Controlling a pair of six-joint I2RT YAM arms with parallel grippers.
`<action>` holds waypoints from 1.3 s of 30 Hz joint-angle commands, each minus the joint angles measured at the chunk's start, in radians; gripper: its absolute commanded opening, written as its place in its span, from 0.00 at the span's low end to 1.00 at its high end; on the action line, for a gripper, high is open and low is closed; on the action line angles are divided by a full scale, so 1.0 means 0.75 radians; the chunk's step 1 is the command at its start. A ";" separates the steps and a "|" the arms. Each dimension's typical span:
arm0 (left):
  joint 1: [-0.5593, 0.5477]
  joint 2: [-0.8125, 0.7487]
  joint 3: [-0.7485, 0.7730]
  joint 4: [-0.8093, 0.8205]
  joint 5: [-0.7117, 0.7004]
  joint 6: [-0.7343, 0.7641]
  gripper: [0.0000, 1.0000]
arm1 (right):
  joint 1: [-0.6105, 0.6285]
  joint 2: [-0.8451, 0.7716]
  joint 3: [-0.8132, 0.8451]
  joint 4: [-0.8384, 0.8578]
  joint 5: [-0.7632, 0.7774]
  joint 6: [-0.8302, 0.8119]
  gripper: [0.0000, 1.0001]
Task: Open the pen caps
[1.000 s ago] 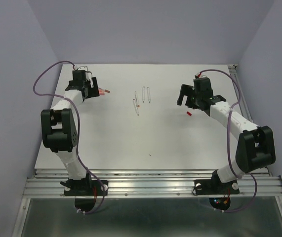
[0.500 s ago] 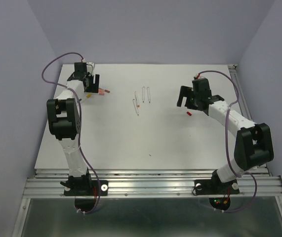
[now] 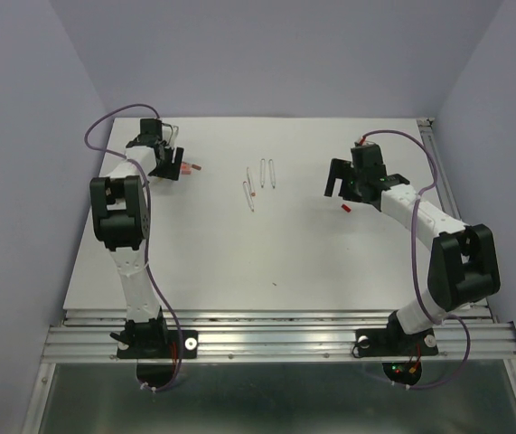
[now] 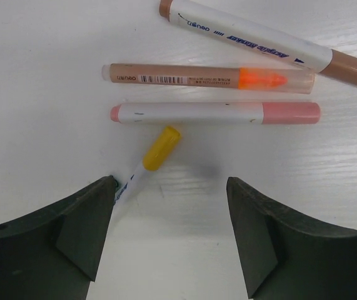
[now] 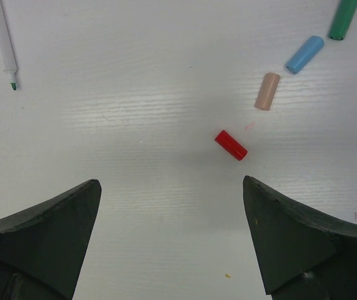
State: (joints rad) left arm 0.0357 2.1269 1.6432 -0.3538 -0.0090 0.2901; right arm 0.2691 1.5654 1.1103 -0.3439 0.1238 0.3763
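- Part of the work is judged done: four loose caps are seen on the bench under the right wrist camera, namely a red cap, a pale beige cap, a blue cap and a green cap, each lying apart from the others
- Bare white pen bodies are seen at the upper left of that view, one blue-tipped, one green-tipped, and a red tip is just caught at the left edge; no body is seen there to match the beige cap
- The right pincer is spread wide and holds nothing; the red cap lies just ahead of it, nearer its right-hand finger
- Four pens are seen in the left wrist view with caps on: a yellow cap nearest, then a pink cap, a clear cap over an orange tip, and a brown cap farthest
- The left pincer is spread wide and empty, and the yellow-capped pen's body runs down to its left-hand finger
- Roughly half the task is therefore judged left, all of it on the left side
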 commanded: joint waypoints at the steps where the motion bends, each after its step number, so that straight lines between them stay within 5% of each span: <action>1: 0.022 0.032 0.075 -0.050 -0.015 0.049 0.82 | -0.005 0.009 0.052 -0.002 0.023 -0.017 1.00; 10: 0.020 0.054 0.108 -0.074 0.012 0.057 0.76 | -0.005 0.005 0.054 -0.008 0.025 -0.015 1.00; 20: 0.022 0.105 0.077 -0.087 0.100 -0.004 0.55 | -0.007 0.003 0.047 -0.002 0.015 -0.011 1.00; 28: 0.022 0.095 0.067 -0.078 0.094 -0.053 0.48 | -0.005 -0.003 0.039 0.009 -0.012 -0.005 1.00; 39: -0.009 0.062 0.012 -0.070 0.049 -0.139 0.18 | -0.007 -0.030 0.021 0.019 -0.028 0.005 1.00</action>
State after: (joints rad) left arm 0.0338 2.1887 1.6836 -0.3962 0.0517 0.2211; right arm 0.2691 1.5658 1.1103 -0.3580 0.1146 0.3775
